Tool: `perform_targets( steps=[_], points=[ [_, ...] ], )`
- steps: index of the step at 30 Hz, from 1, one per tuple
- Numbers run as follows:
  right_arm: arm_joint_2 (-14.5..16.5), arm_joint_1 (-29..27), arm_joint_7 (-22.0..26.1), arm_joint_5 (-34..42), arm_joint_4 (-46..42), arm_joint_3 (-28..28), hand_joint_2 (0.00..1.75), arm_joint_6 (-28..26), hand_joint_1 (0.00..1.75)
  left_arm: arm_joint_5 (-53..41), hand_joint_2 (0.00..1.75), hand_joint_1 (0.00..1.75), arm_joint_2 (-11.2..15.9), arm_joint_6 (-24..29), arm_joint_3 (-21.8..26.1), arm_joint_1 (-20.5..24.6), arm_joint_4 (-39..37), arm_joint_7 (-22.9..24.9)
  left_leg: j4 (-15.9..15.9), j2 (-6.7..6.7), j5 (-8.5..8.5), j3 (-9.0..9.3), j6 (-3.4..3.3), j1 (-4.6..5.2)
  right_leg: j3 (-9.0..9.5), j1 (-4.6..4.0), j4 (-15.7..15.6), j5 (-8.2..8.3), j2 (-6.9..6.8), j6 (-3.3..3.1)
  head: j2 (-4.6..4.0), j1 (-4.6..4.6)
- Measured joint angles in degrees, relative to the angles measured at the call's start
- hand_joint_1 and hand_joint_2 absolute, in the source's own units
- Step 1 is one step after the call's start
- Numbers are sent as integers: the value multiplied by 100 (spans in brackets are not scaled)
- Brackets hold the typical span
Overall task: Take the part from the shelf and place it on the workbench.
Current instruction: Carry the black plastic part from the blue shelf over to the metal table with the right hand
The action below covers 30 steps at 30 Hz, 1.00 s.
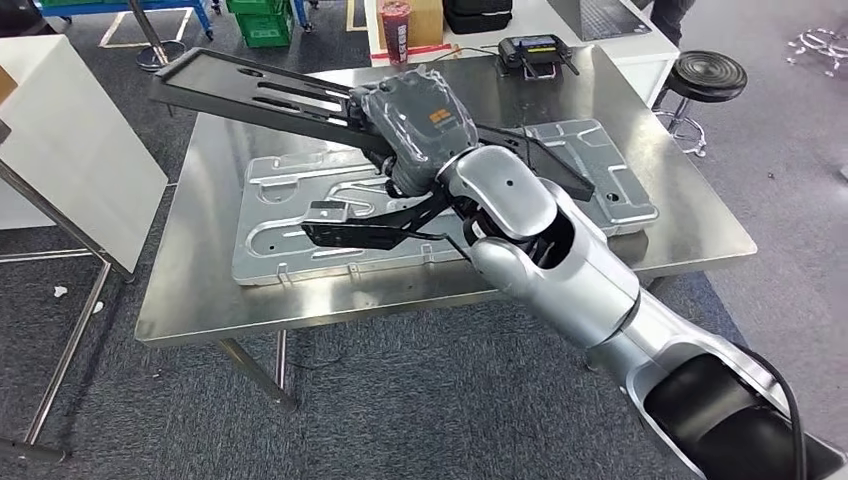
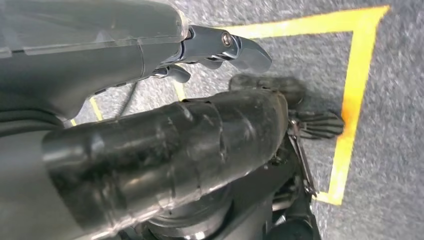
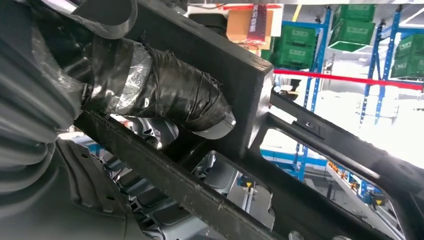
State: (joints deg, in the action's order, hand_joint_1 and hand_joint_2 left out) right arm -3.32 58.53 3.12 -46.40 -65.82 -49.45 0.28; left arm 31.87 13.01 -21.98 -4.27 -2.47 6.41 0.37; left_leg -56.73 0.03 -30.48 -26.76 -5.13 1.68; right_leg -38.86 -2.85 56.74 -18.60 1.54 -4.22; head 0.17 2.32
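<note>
Right hand: the right hand point(image 1: 418, 125) is wrapped around a long black frame part point(image 1: 262, 95); in the right wrist view its taped thumb point(image 3: 170, 95) presses on a black bar of the part point(image 3: 210, 55).
Part: held tilted above the workbench point(image 1: 190, 300), its far end reaching toward 10 o'clock past the table edge.
Left hand: the left hand point(image 2: 150, 125) hangs over grey carpet with yellow tape lines point(image 2: 357, 75); fingers loosely curled, nothing held.
Surface: steel workbench carrying a pressed grey metal panel point(image 1: 290, 240) under the part.
Room: grey carpet; black stool point(image 1: 708, 76) at 2 o'clock; white table point(image 1: 600, 50) at 12 o'clock.
Containers: green crates point(image 1: 262, 22) at 11 o'clock; contents can't be told.
Writing: orange label on the hand's back, unreadable.
</note>
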Motion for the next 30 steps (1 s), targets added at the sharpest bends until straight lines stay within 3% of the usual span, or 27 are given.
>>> perform_targets(
  steps=[1,3,5,6,8,10,11,13,14,15,16,17,18,19,21,22,24,25,26,27,29,30],
  points=[
    [-1,-6,3,-5,22,-9,175,-8,169,3,0,0,19,3,-1,4,-1,-5,161,12,116,8,-35,24,-1,45,-52,31,0,35,0,-21],
    [-4,-27,6,-22,61,-18,175,-20,169,19,0,0,57,7,1,23,1,-29,437,26,238,63,32,96,9,133,-202,135,5,121,0,-30],
    [-18,-35,14,-50,96,-19,175,-28,169,36,0,0,74,19,6,4,2,-52,724,57,425,194,-4,61,-2,154,-231,140,-6,173,0,-32],
    [-36,-26,25,-62,109,-19,175,-31,169,42,0,0,67,24,8,-7,2,-62,823,72,495,258,-3,18,-67,158,-84,39,-15,216,0,-36],
    [-99,-15,48,-81,133,-19,175,-31,169,44,0,0,37,29,9,-20,2,-82,880,89,521,316,59,-84,-392,241,632,-328,-39,354,0,-45],
    [-167,-39,57,-115,160,-20,175,-20,169,48,0,0,-20,34,8,-22,2,-101,818,89,460,324,172,-200,-709,369,1306,-553,-73,523,0,-47],
    [-194,-51,55,-160,176,-21,175,-13,169,51,0,0,-52,33,7,-27,2,-107,755,87,405,325,248,-268,-728,433,1355,-517,-97,609,0,-48],
    [-240,-54,36,-323,204,-23,175,-15,169,63,0,0,-108,24,5,-35,2,-116,544,86,226,320,439,-415,-446,560,836,-249,-160,790,0,-49],
    [-272,-46,14,-436,224,-31,175,-33,169,75,0,0,-108,16,5,-36,1,-126,411,87,111,284,543,-457,-279,591,570,-186,-169,848,0,-58],
    [-288,-38,-13,-554,239,-51,175,-60,169,85,0,0,-104,6,4,-33,1,-133,273,87,3,239,630,-482,-171,604,402,-182,-164,832,0,-66],
    [-307,-38,-38,-658,255,-75,175,-86,169,94,0,0,-100,-3,3,-22,0,-141,175,90,-80,207,694,-488,-140,596,369,-251,-149,771,0,-71],
    [-327,-44,-61,-736,276,-102,175,-107,169,100,0,0,-95,-9,2,-9,0,-149,128,89,-130,184,733,-481,-160,573,446,-337,-124,664,0,-76],
    [-336,-49,-78,-783,293,-124,175,-122,169,101,0,0,-105,-13,1,3,0,-150,113,88,-156,191,751,-489,-183,566,489,-382,-116,561,0,-72],
    [-351,-53,-89,-803,308,-137,175,-128,169,102,0,0,-109,-14,0,12,0,-152,111,85,-185,214,766,-499,-187,560,514,-423,-112,499,0,-66],
    [-363,-41,-100,-817,326,-159,175,-138,169,102,0,0,-113,-14,-1,13,-1,-152,-148,71,-329,111,770,-512,-150,551,521,-475,-97,416,0,-60],
    [-363,-37,-100,-820,327,-175,175,-140,169,102,0,0,-115,-15,-2,15,-1,-152,-471,64,-468,-53,764,-505,-114,538,504,-495,-88,386,0,-57],
    [-364,-46,-98,-825,346,-207,175,-142,169,102,0,0,-118,-15,-2,18,-1,-153,-1336,60,-748,-594,735,-469,-42,491,471,-533,-81,340,0,-57],
    [-364,-57,-97,-826,356,-220,175,-142,169,102,0,0,-118,-15,-2,16,-1,-153,-1657,60,-780,-845,707,-446,-8,461,463,-554,-76,320,0,-57],
    [-365,-65,-95,-826,366,-231,175,-142,169,102,0,0,-118,-14,-2,10,-1,-152,-1780,58,-692,-1011,662,-419,27,428,461,-578,-67,304,0,-58],
    [-365,-68,-93,-826,371,-241,175,-142,169,102,0,0,-118,-14,-2,1,-1,-152,-1665,55,-480,-1065,598,-386,68,396,460,-605,-57,290,0,-57],
    [-365,-57,-94,-827,376,-270,175,-143,169,102,0,0,-105,-14,-2,-17,-2,-152,-988,40,89,-927,408,-288,160,346,445,-651,-41,273,0,-65],
    [-366,-48,-95,-828,379,-286,175,-145,169,102,0,0,-98,-14,-2,-22,-3,-151,-666,34,293,-840,317,-242,192,334,430,-663,-34,275,0,-70]
  ],
)
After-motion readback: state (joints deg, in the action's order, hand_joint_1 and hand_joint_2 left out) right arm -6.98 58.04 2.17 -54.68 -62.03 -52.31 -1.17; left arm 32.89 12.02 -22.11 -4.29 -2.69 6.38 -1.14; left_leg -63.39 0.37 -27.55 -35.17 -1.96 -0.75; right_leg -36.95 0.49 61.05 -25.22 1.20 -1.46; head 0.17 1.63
